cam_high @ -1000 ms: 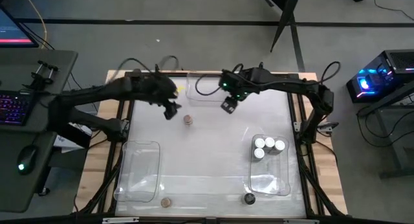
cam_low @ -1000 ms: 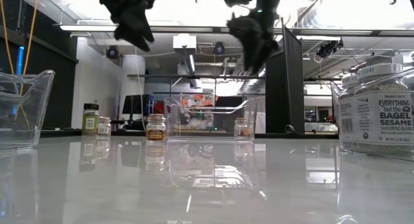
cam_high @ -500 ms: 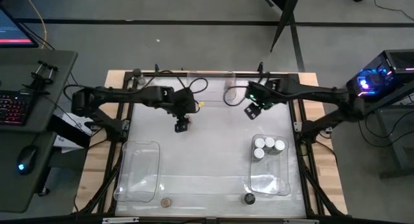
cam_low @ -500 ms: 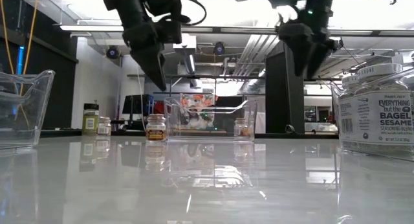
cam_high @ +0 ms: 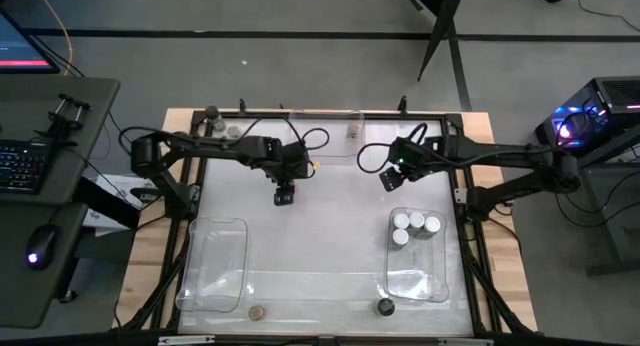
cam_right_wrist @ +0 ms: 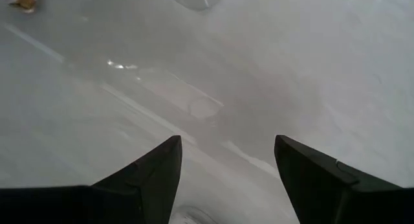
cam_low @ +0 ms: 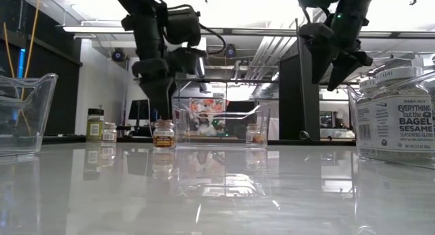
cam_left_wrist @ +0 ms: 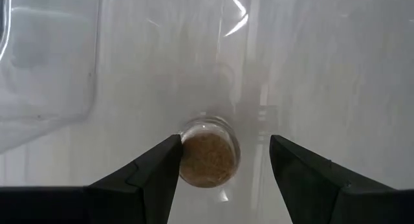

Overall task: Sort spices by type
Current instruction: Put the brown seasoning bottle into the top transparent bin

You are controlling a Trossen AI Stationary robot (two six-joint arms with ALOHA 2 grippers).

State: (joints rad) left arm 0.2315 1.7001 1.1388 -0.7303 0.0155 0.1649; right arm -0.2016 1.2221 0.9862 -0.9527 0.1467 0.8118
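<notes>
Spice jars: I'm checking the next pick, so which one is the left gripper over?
The brown-lidded jar mid-table, between the open left gripper fingers; the white-lidded jars sit in the right bin.

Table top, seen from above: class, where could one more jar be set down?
The bare middle of the table, between the empty left bin and the right bin, is free. The right bin's far end is crowded with four white-lidded jars.

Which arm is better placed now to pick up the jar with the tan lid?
Left. The left claw is open directly above the tan-lidded jar. The right claw hangs over bare table.
</notes>
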